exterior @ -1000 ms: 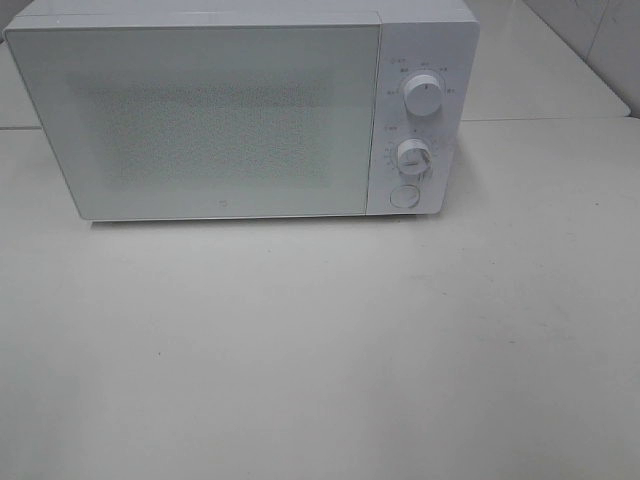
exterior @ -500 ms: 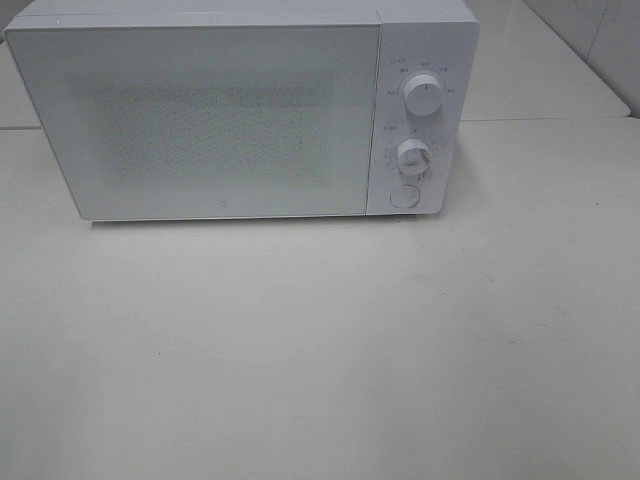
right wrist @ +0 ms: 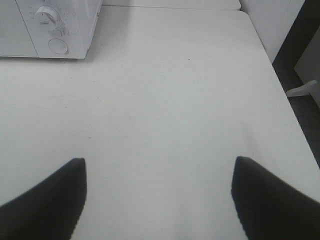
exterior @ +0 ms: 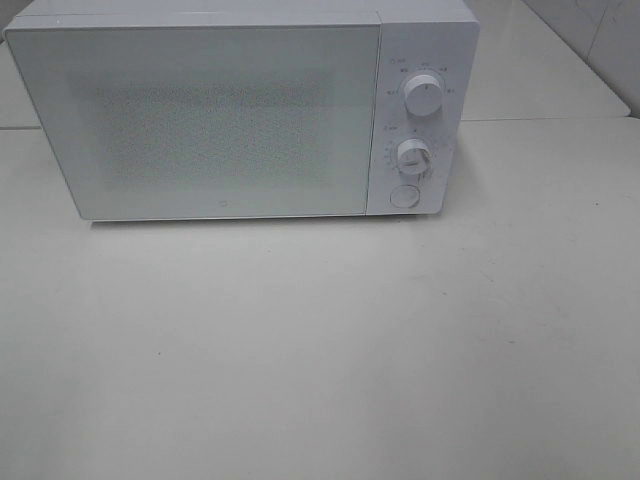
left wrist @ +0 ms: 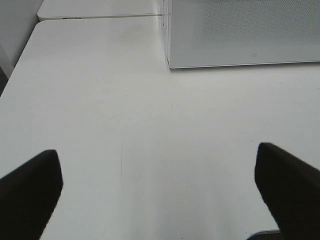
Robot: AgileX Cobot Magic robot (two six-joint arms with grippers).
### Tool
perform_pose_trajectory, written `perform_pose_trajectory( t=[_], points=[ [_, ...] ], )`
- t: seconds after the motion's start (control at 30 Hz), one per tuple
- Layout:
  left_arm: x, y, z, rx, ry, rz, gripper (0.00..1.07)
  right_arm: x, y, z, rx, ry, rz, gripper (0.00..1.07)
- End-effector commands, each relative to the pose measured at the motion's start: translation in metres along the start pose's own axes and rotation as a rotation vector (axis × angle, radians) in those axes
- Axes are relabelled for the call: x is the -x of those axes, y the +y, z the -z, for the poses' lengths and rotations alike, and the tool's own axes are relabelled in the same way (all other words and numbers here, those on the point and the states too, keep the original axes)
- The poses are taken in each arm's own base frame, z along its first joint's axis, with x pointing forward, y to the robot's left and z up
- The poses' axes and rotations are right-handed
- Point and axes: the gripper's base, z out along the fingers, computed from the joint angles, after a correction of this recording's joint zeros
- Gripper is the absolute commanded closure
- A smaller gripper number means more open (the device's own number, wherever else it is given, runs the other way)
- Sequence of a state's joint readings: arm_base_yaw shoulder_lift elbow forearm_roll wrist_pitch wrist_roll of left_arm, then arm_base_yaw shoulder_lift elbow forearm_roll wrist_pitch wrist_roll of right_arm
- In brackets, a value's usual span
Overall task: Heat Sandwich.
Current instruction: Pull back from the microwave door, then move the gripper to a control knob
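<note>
The sandwich and its pink plate are out of view in every frame. A white microwave (exterior: 240, 110) stands at the back of the table with its door shut; it has two knobs (exterior: 423, 95) and a round button (exterior: 403, 196) on its right panel. It also shows in the left wrist view (left wrist: 240, 32) and the right wrist view (right wrist: 50, 25). My left gripper (left wrist: 157, 200) is open and empty over bare table in front of the microwave's left corner. My right gripper (right wrist: 159, 200) is open and empty over bare table to the right of the microwave. Neither gripper shows in the exterior high view.
The white table (exterior: 320, 350) stretches in front of the microwave. Its right edge (right wrist: 280, 90) shows in the right wrist view with dark floor beyond. Its left edge (left wrist: 20, 65) shows in the left wrist view. A second table (exterior: 540, 60) adjoins behind.
</note>
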State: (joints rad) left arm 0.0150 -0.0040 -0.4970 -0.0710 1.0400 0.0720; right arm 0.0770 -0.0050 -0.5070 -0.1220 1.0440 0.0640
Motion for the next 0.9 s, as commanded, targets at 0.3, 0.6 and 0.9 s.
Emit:
perform_pose_trajectory(
  t=[0.3, 0.6, 0.9],
  points=[
    [-0.001, -0.001, 0.003, -0.007, -0.036, 0.005, 0.05, 0.03, 0.002, -0.011, -0.004, -0.067, 0.025, 0.3],
    [-0.001, -0.001, 0.003, -0.007, -0.036, 0.005, 0.05, 0.061, 0.007, -0.045, 0.014, -0.064, 0.045, 0.3],
    [-0.001, -0.001, 0.003, -0.007, -0.036, 0.005, 0.05, 0.084, 0.014, -0.087, 0.04, -0.054, 0.045, 0.3]
  ],
)
